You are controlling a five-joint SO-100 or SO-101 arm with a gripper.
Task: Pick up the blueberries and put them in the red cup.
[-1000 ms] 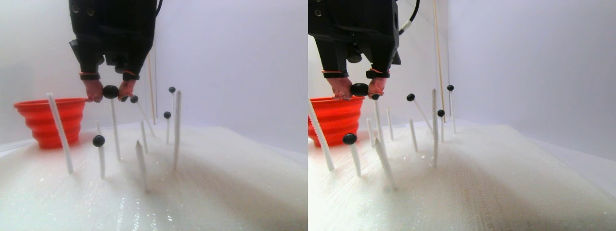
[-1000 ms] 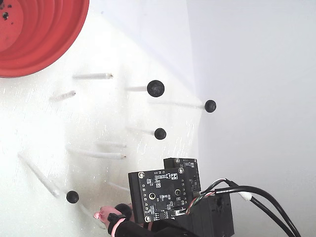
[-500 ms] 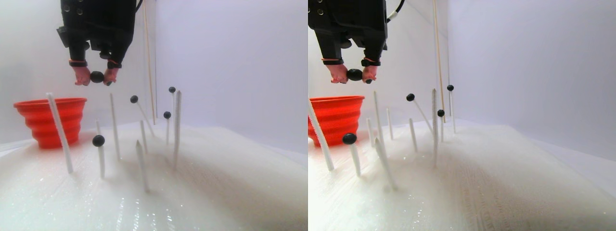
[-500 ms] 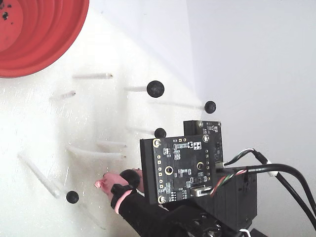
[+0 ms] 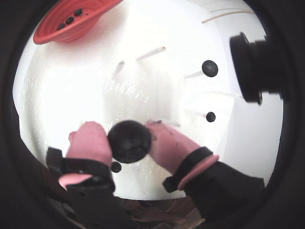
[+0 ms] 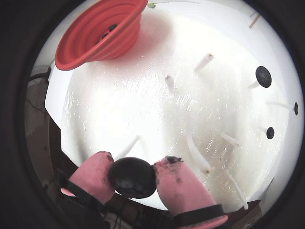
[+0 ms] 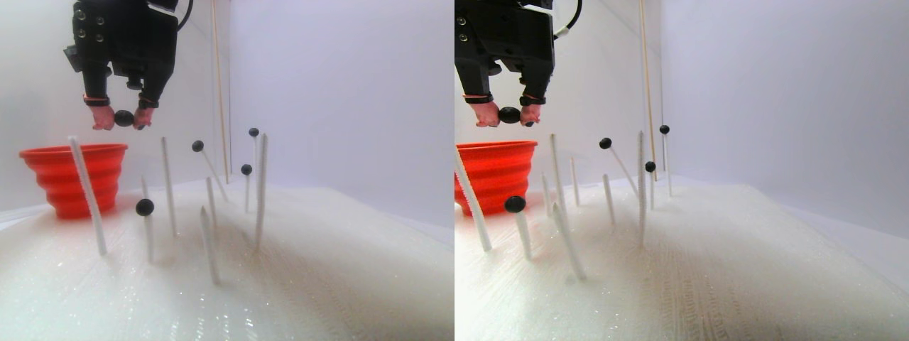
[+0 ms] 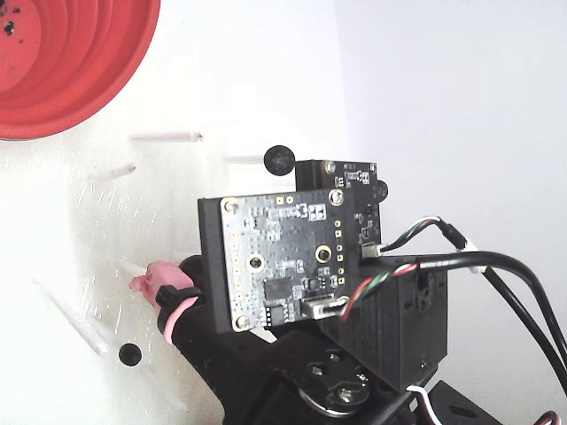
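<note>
Pink-tipped fingers (image 5: 95,140) are pinching one dark blueberry (image 5: 129,140), having lifted it clear of its white stalk (image 7: 168,186) and carried it toward the red cup (image 5: 66,26) at eleven o'clock in a wrist view, so delivery looks close. Berries are already lying in that cup, while others (image 5: 209,68) are sitting on stalks at two o'clock. White glistening surface (image 7: 319,284) is filling the foreground, plain pale walls (image 7: 341,85) are standing behind it.
</note>
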